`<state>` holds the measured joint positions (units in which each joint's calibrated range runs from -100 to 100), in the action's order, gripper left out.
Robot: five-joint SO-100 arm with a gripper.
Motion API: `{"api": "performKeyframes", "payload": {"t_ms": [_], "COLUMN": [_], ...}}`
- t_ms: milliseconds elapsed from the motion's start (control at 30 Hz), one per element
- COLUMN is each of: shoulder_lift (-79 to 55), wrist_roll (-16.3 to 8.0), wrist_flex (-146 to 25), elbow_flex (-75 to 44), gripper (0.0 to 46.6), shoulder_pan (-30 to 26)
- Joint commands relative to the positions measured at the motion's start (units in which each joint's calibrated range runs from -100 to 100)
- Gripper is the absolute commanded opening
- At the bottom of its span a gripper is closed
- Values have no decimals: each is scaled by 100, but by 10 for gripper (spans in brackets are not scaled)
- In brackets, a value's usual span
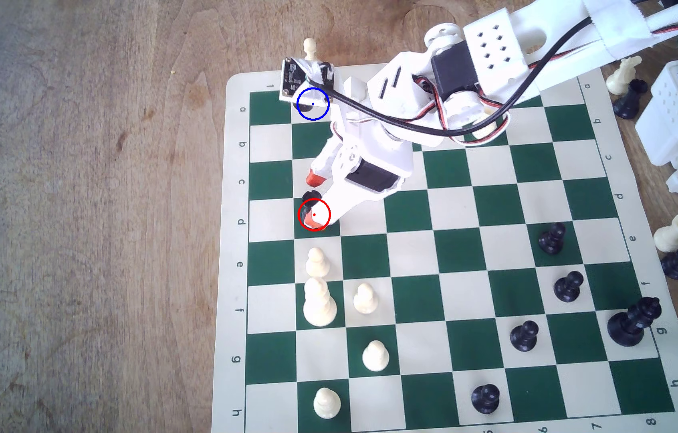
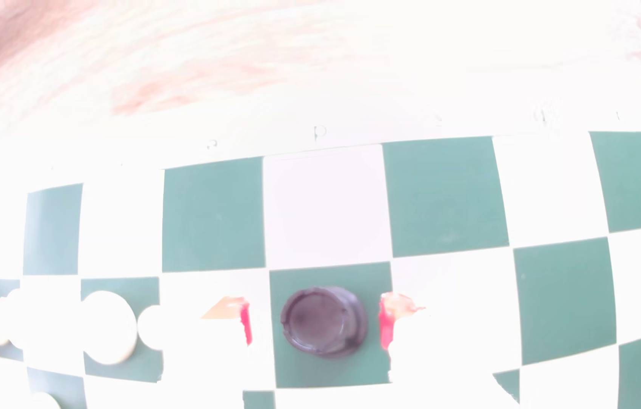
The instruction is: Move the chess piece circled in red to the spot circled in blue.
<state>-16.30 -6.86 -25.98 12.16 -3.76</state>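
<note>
I was at the grasp step. My gripper [image 2: 315, 322] straddled the rook [image 2: 324, 321], jaws wide, a gap on each side, nothing held. The rook stood on a green square near the board [image 1: 237, 291] edge, at the red circle in the exterior view. Next, I judged, came closing, lifting, then carrying to the spot [image 1: 313, 104]. The rook looked matte black plastic, round, notched on top; my fingertips [image 2: 386, 324] were red-orange, the mat smooth.
</note>
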Motion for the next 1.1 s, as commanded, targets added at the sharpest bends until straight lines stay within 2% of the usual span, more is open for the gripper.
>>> {"api": "performKeyframes", "payload": {"t_ms": [0,667,833,967,1067], "shoulder_lift": [110,17,17,17,25], "wrist_roll": [-10,-68,-68,-59,-78], "wrist_flex": [182,329,329,329,337], "elbow_flex": [-46,-10,-1,-1,-1], "gripper": [179,177,170,140,148], "shoulder_pan": [5,-11,-27,-35,-42]}}
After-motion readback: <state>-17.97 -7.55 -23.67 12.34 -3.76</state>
